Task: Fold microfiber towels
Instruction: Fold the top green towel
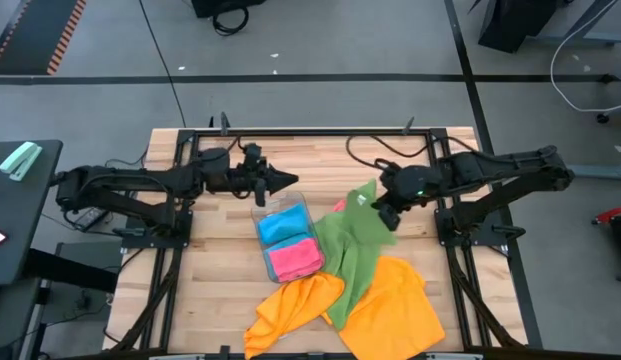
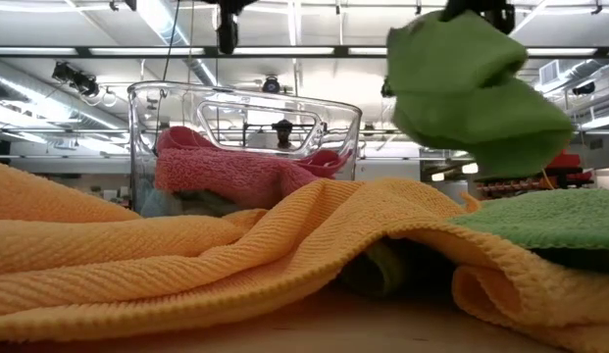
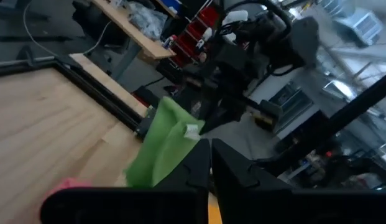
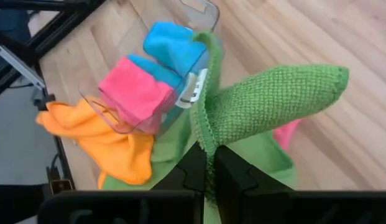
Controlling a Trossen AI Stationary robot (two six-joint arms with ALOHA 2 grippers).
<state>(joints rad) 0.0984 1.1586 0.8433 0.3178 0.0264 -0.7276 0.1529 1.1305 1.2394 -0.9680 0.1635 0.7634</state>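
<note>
two towels — blue towel (image 1: 281,224) and pink towel (image 1: 294,258) — sit folded in the clear tray (image 1: 275,268). right gripper (image 1: 387,213), jaws clamped on the green towel (image 1: 356,232), lifts its corner (rest hangs clear of the table); orange towels (image 1: 390,305) lie unfolded near the front edge. left gripper (image 1: 286,180) hovers beyond the tray, jaws together, empty — roughly half done.

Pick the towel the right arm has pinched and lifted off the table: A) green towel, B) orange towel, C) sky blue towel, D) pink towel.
A: the right gripper is shut on an edge of the green towel, which hangs raised above the table, while the pink towel and blue towel sit folded in the clear tray and the orange towels lie flat.
</note>
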